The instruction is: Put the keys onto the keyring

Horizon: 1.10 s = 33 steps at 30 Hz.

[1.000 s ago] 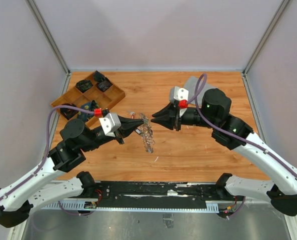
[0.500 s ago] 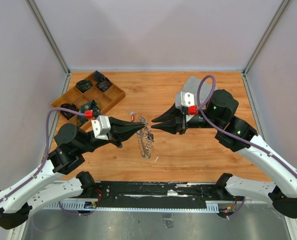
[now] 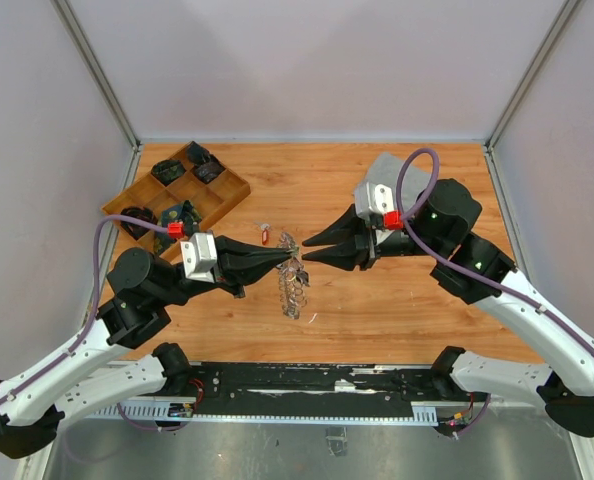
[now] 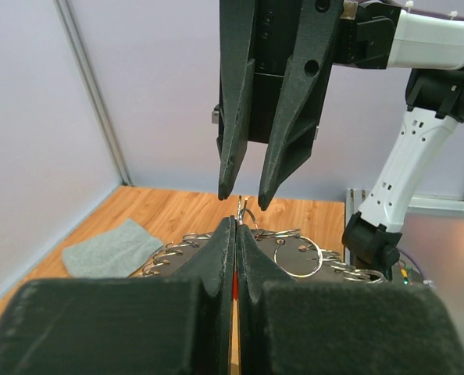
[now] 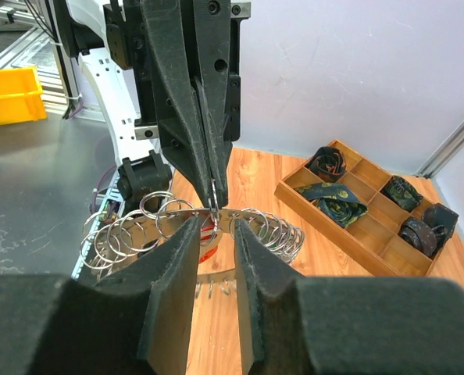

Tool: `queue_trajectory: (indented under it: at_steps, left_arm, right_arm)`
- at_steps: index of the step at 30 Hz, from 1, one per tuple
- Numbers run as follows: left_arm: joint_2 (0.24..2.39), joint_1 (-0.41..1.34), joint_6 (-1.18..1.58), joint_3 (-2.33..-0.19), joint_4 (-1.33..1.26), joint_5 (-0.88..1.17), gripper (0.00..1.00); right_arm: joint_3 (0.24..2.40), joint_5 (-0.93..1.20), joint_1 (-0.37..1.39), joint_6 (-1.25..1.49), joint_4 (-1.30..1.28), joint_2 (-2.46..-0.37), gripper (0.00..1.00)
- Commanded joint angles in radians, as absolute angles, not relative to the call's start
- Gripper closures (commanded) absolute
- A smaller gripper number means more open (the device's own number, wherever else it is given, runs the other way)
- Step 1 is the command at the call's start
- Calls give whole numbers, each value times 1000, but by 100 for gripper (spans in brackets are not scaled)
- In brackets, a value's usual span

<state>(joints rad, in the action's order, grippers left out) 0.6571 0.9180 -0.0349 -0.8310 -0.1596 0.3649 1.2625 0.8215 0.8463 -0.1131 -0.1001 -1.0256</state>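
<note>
Far left on the counter we have a wooden tray of dark bundles, well apart from the work.

The left claw is pinched fully together on the rim of the keyring, mid-counter between the two claws.

Keyring look: a thin silver hoop, its rim fringed all round with small silver split rings. In the top view it trails from the pinch toward the arm bases. Its low end hangs well clear of the wood.

A small red-tagged piece lies just beyond the left claw's tip. It's too small for us to call it a key.

The right claw faces the left one tip to tip. Its jaws stand at a narrow gap, stopping just short of the pinch point and gripping nothing we can see.

The grey cloth sits far right and is mostly covered by the right arm from above.

Hard to read:
- From above, the small rings blur into one tangle.
- In the left wrist view, our own fingers block the hoop's middle.
- In the right wrist view, the fingers cover the near rim, with a red sliver between them that we can't identify.
</note>
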Motion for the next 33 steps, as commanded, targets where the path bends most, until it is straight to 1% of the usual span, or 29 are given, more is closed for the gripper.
queue_trajectory:
  at_steps: [1, 10, 15, 24, 26, 29, 30, 31, 33]
  left_arm:
    - [653, 922, -23, -831, -238, 382, 99]
    - [663, 922, -22, -830, -238, 396, 99]
    - [664, 922, -24, -831, -243, 397, 100]
    - [661, 922, -24, -830, -250, 397, 99]
    - [660, 922, -24, -830, -250, 397, 99]
    - [661, 922, -26, -830, -249, 394, 99]
    - [662, 922, -27, -832, -245, 388, 99]
    - [666, 922, -29, -838, -236, 385, 98]
    - [673, 922, -35, -851, -213, 384, 91]
  right_arm:
    - [1262, 860, 849, -96, -55, -1027, 74]
    - [1259, 876, 849, -83, -47, -1045, 74]
    - [1255, 879, 849, -86, -55, -1053, 76]
    - [1261, 892, 849, -88, -66, -1066, 84]
    - [1265, 900, 849, -85, -66, -1070, 89]
    - [1275, 900, 849, -85, -73, -1073, 99]
    - [1280, 897, 850, -87, -80, -1075, 99]
    - [1288, 894, 849, -91, -97, -1076, 99]
    - [1318, 889, 850, -123, -166, -1085, 99]
